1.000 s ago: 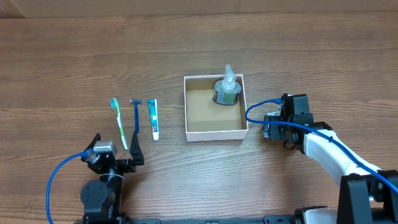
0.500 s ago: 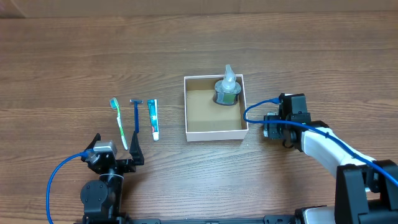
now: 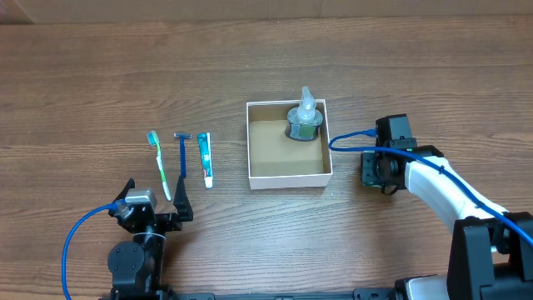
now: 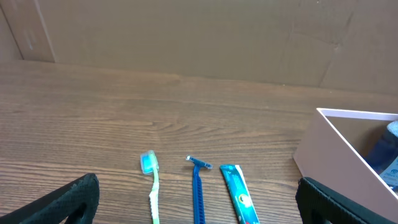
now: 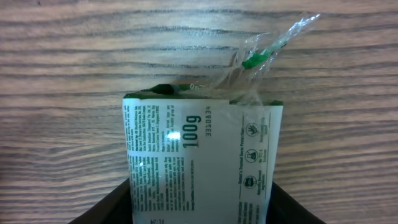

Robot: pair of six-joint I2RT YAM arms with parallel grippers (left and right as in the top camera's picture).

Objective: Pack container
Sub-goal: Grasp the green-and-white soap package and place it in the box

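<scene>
The container (image 3: 289, 181) is a shallow white-walled box with a brown inside, at the table's middle; its wall also shows in the left wrist view (image 4: 336, 155). A dark bottle with a clear top stands in its back right corner. My right gripper (image 3: 376, 171) is right of the box, shut on a white packet with green print (image 5: 199, 155) just above the table. My left gripper (image 3: 156, 200) is open and empty, just in front of a toothbrush (image 3: 159, 167), a blue razor (image 3: 182, 156) and a toothpaste tube (image 3: 205, 158).
The toothbrush (image 4: 151, 186), razor (image 4: 198, 193) and toothpaste tube (image 4: 238, 193) lie side by side between my left fingers' line of sight. A cardboard wall (image 4: 186, 37) stands behind the wooden table.
My right gripper has shifted a little to the right, away from the box, and turned at the wrist with the packet in it. The left arm has not moved.
</scene>
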